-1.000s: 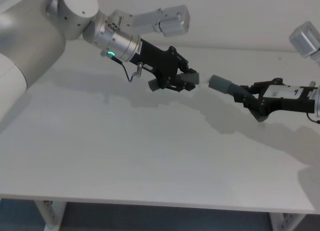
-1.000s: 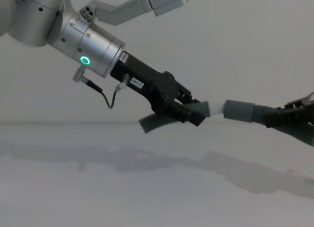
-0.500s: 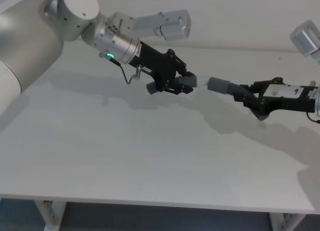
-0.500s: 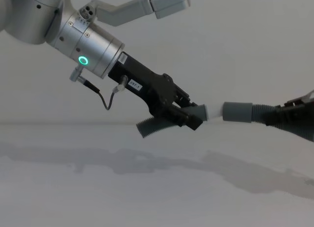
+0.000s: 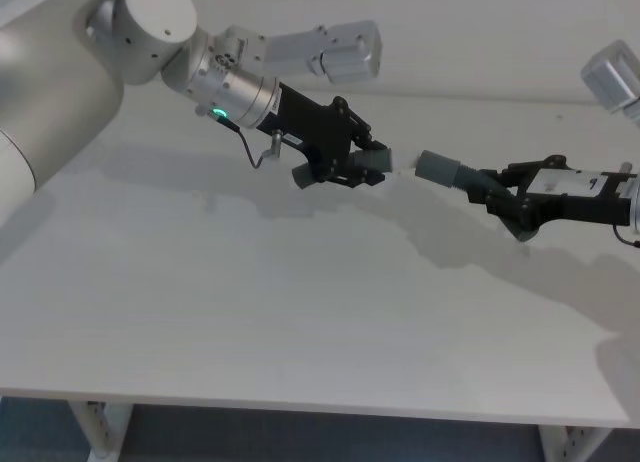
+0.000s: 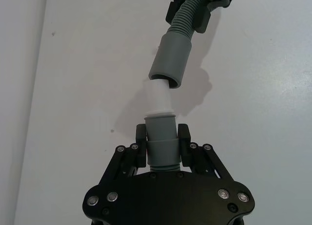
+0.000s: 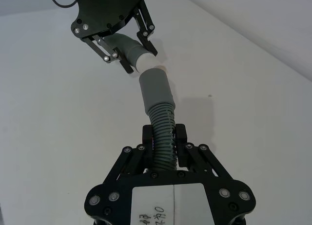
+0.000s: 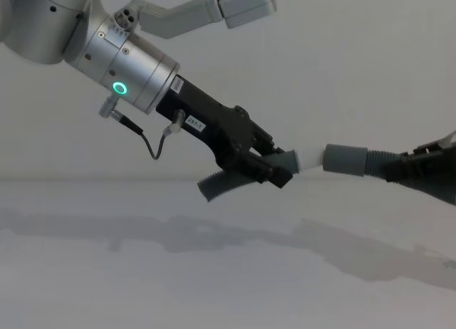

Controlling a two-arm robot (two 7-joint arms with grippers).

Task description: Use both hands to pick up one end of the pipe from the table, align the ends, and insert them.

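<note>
The table (image 5: 300, 312) is seen bare and matte in the foreground of the head view, with both pieces of the pipe held clear above its far half. On the left, the left gripper (image 5: 362, 166) is observed clamped on the left pipe piece (image 8: 214, 186), its jaws closed against the smooth grey cuff (image 6: 161, 140), as shown in the left wrist view; the dark ribbed end hangs free below the gripper body. A narrower whitish tip (image 6: 157, 96) projects from that cuff toward the other arm. On the right, the right gripper (image 5: 497, 195) is noted closed on the ribbed length of the right pipe piece (image 7: 163, 132), with the plain wider sleeve (image 8: 345, 159) extended toward the left. In the left wrist view the whitish tip is seen meeting the mouth of the sleeve, the two pieces standing at a slight angle to one another; how far it has entered cannot be determined. A green ring light (image 8: 120, 88) is lit on the left arm.
</note>
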